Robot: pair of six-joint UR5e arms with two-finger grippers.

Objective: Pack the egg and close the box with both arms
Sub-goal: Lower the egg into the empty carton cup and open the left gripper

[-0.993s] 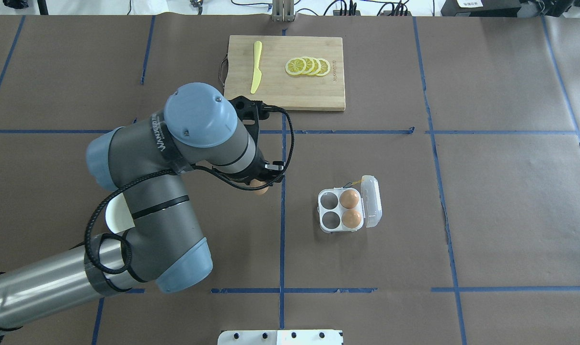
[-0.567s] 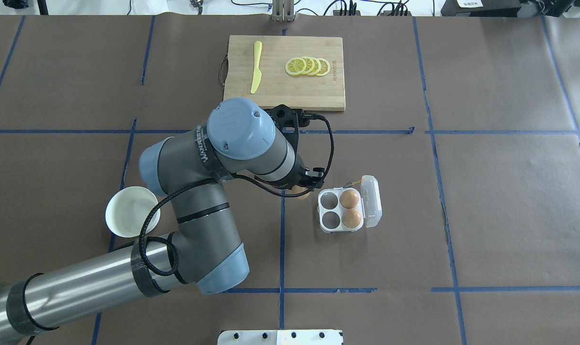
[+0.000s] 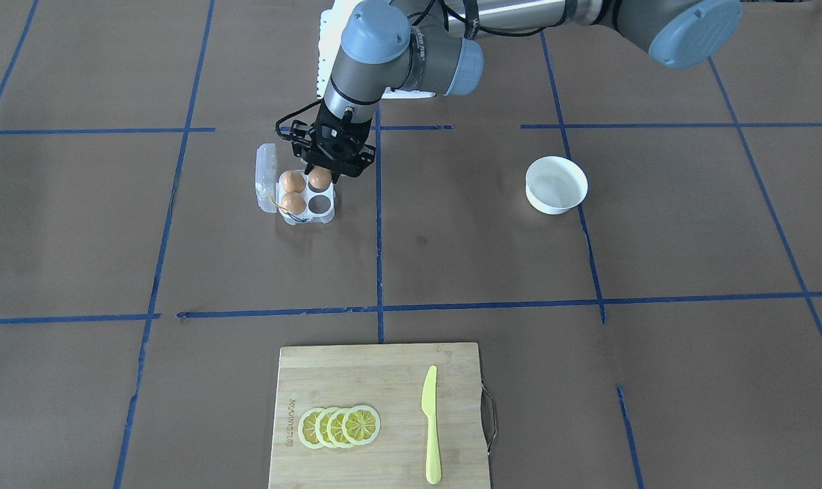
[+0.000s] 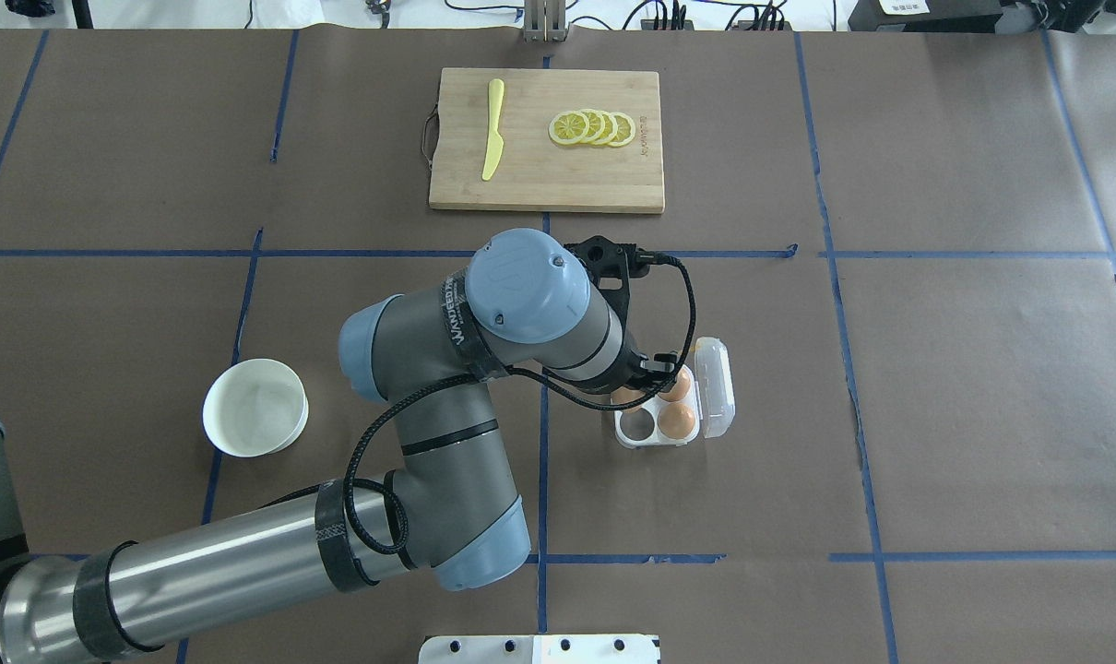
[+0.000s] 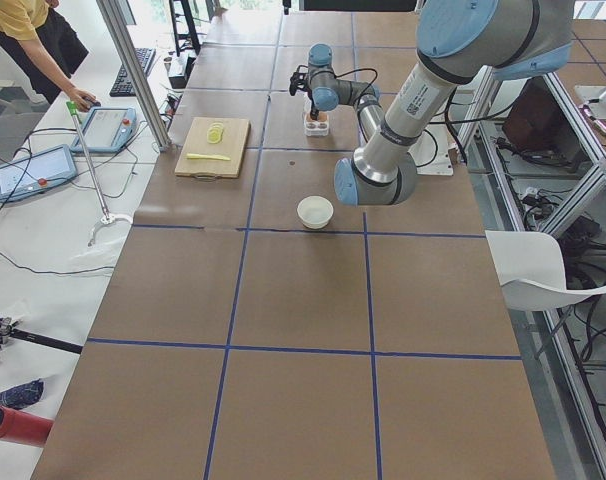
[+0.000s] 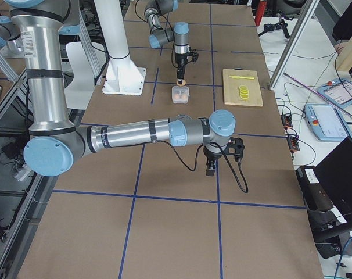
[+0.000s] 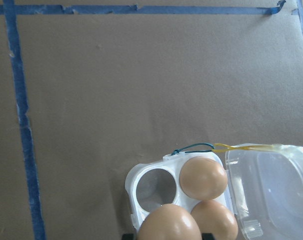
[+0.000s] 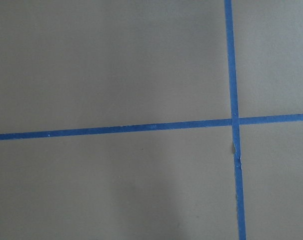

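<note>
We see the desk [image 4: 982, 415] covered in brown paper and ruled into large squares by blue tape. The left arm [image 4: 447, 433] reaches in from the near left, and the left fingers [image 3: 320, 170] are clamped on the egg [image 7: 169, 222], holding it just above the box [image 4: 624, 435] near the middle of the desk. The box's lid [image 4: 715, 398] lies open on the right. Two other eggs [image 4: 676, 420] fill the cells beside the lid. The held egg hangs over the empty left-hand pair of cells, though we cannot tell over which one. To the left of the arm sits a white bowl [image 4: 255, 407]. Toward the far edge lies a wooden cutting board [image 4: 558, 180] carrying lemon slices [image 4: 593, 128] and a yellow knife [image 4: 492, 129]. The right arm [image 6: 135, 132] stretches over plain paper well apart from the box, and the right fingers [image 6: 211, 168] point down; we cannot tell whether they are apart or together. Around the desk stand aluminium frame posts [image 5: 133, 70], a white side desk [image 5: 43, 230] with control tablets [image 5: 35, 170], a person in a yellow shirt [image 5: 23, 25] and a white chair [image 5: 533, 270].
</note>
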